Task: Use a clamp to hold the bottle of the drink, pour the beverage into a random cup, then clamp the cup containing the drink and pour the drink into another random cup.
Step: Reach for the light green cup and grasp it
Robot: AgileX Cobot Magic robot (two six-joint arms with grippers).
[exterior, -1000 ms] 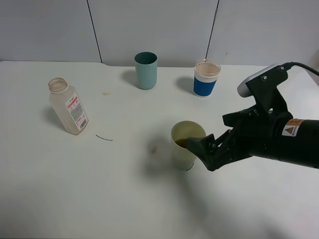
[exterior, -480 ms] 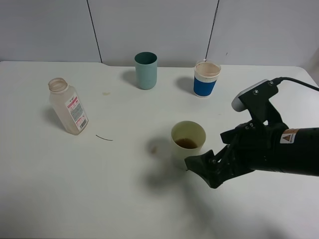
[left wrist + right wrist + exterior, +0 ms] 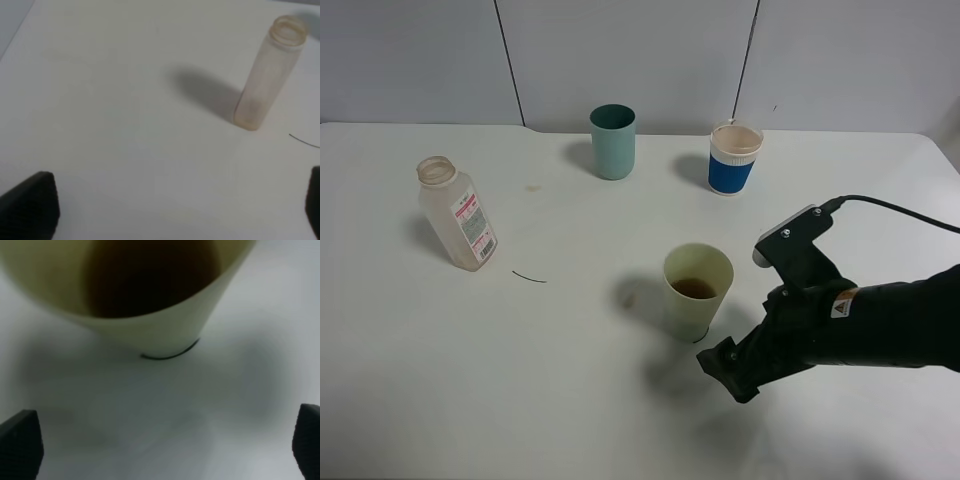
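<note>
The bottle (image 3: pixel 457 214) stands upright and uncapped at the table's left, and the left wrist view shows this bottle (image 3: pixel 266 75) ahead of my open left gripper (image 3: pixel 175 207), well clear of its fingertips (image 3: pixel 31 204). The pale yellow-green cup (image 3: pixel 697 291) sits mid-table with dark brown beverage (image 3: pixel 695 288) in its bottom. My right gripper (image 3: pixel 725 366) hangs low just in front and to the right of that cup. In the right wrist view the cup (image 3: pixel 150 315) and the beverage (image 3: pixel 150 270) lie ahead of the open right gripper (image 3: pixel 162 445), not between its fingertips (image 3: pixel 20 445). The blue-and-white cup (image 3: pixel 734 158) stands at the back right.
A teal cup (image 3: pixel 612 141) stands at the back centre. A thin dark line (image 3: pixel 530 277) marks the table near the bottle, and a faint stain (image 3: pixel 532 187) lies behind it. The right arm (image 3: pixel 880 325) stretches in from the right edge.
My right arm has dropped and drawn back toward the table's front, from beside the cup's rim to low at its base. Nothing else has moved.
</note>
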